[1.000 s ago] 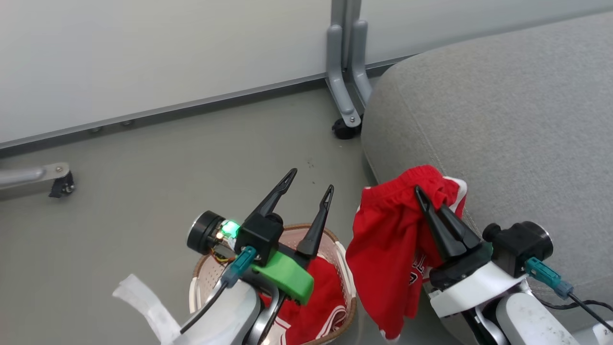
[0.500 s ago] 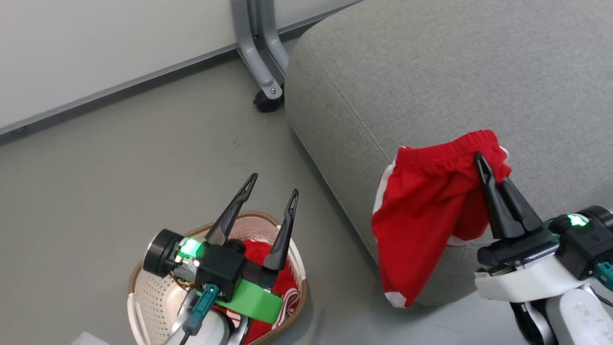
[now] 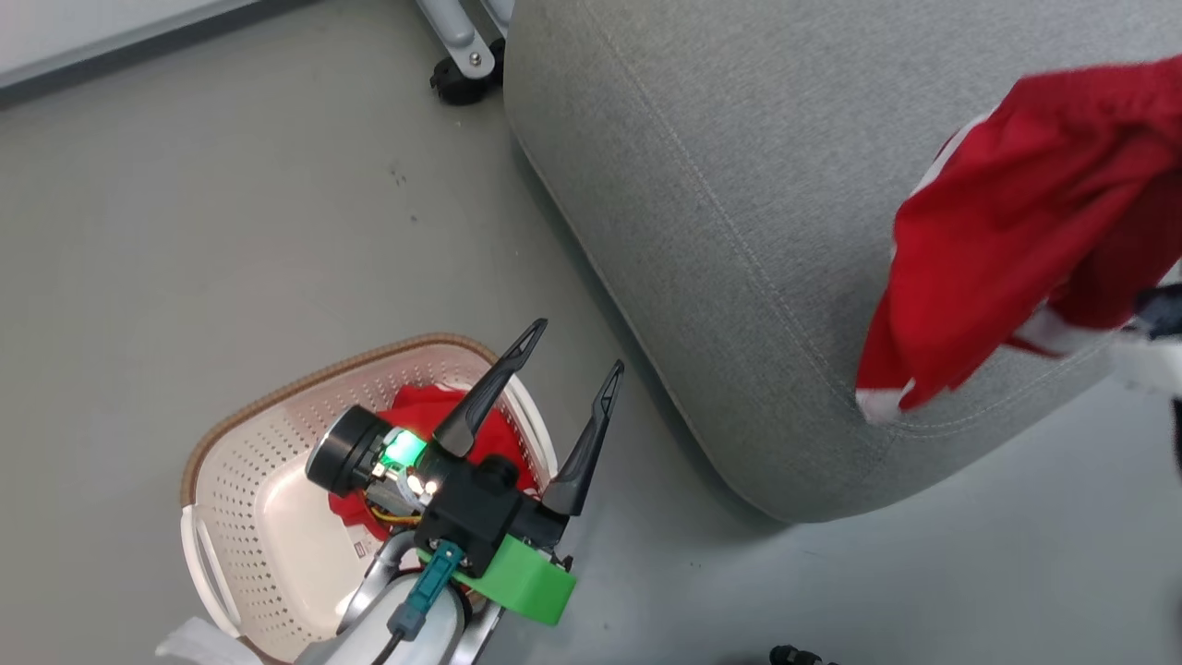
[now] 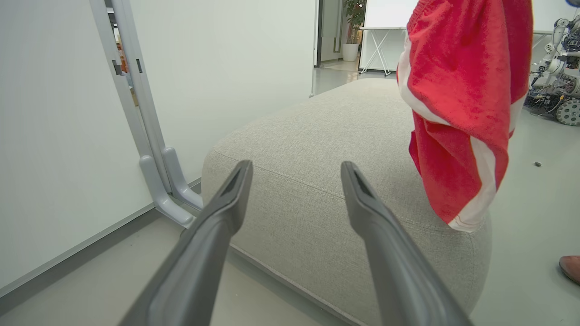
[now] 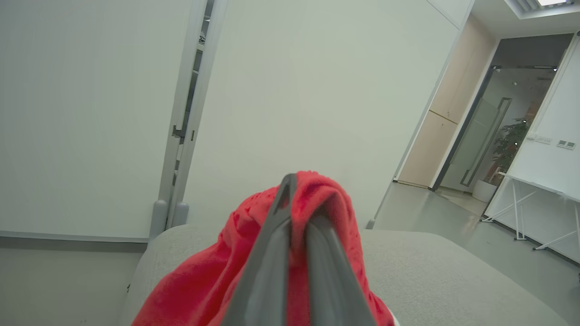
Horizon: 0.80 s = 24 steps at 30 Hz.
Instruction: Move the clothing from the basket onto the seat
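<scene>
Right jaws clamped on one red garment (image 3: 1025,231), hanging over the seat (image 3: 720,240); left jaws gape empty, the second garment (image 3: 420,411) waiting beneath them in the basket (image 3: 249,462).

No text, brand or number can be read. A small white label (image 3: 363,549) with dark marks lies on the floor of the basket (image 3: 277,383), just beside the red clothing (image 3: 420,411) in it. Its print is too small to make out. In the right wrist view, two small pale plates (image 5: 565,144) sit on the white wall (image 5: 550,165) at the far right. They are too small to tell whether they carry any writing.
</scene>
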### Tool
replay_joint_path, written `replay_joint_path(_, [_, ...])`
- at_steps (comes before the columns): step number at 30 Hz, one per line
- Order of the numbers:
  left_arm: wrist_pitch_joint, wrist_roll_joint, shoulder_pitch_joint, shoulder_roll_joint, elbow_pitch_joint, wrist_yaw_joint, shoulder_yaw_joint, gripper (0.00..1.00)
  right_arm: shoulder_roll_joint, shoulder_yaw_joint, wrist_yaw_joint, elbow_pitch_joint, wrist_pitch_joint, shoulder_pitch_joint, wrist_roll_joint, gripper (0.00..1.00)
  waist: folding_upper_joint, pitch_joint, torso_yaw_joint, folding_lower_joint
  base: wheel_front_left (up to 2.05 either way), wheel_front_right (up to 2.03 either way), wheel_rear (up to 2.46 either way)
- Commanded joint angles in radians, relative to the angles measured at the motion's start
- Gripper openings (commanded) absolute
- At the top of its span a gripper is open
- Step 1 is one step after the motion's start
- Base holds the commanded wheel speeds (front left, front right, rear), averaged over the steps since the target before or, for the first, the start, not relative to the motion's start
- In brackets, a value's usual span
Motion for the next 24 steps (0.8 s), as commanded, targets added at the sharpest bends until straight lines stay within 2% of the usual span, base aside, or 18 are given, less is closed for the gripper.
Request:
replay_joint_path(1, [0.000,0.019,-0.036,0.003,-0.009,-0.012,-0.003,1.00,-0.033,-0.024,-0.001,0.018,-0.003,-0.060,0.004,0.00,0.0000,0.104,0.059,-0.0001,0.00,0.00,0.00])
replay_joint_path(4, [0.000,0.044,-0.073,0.006,-0.022,-0.018,-0.008,1.00,-0.081,-0.057,-0.001,0.075,-0.003,-0.185,0.024,0.00,0.0000,0.177,0.085,-0.0001,0.00,0.00,0.00])
replay_joint_path(6, [0.000,0.059,-0.099,0.004,-0.034,-0.022,-0.010,1.00,-0.142,-0.063,-0.001,0.131,-0.003,-0.267,0.033,0.00,0.0000,0.224,0.103,-0.0001,0.00,0.00,0.00])
replay_joint_path(9, [0.000,0.073,-0.136,0.005,-0.043,-0.030,-0.011,1.00,-0.226,-0.051,-0.001,0.225,-0.003,-0.397,0.058,0.00,0.0000,0.284,0.126,-0.0001,0.00,0.00,0.00])
replay_joint_path(12, [0.000,0.080,-0.171,0.009,-0.042,-0.039,-0.011,1.00,-0.279,-0.029,-0.001,0.332,-0.003,-0.483,0.058,0.00,0.0000,0.335,0.145,-0.0001,0.00,0.00,0.00])
replay_joint_path(18, [0.000,0.090,-0.218,-0.014,-0.037,-0.042,-0.016,1.00,-0.320,-0.037,-0.001,0.521,-0.003,-0.539,0.058,0.00,0.0000,0.386,0.187,-0.0001,0.00,0.00,0.00])
replay_joint_path(24, [0.000,0.081,-0.224,-0.022,-0.024,-0.040,-0.015,1.00,-0.298,-0.037,-0.001,0.686,-0.003,-0.513,0.085,0.00,0.0000,0.408,0.212,-0.0001,0.00,0.00,0.00])
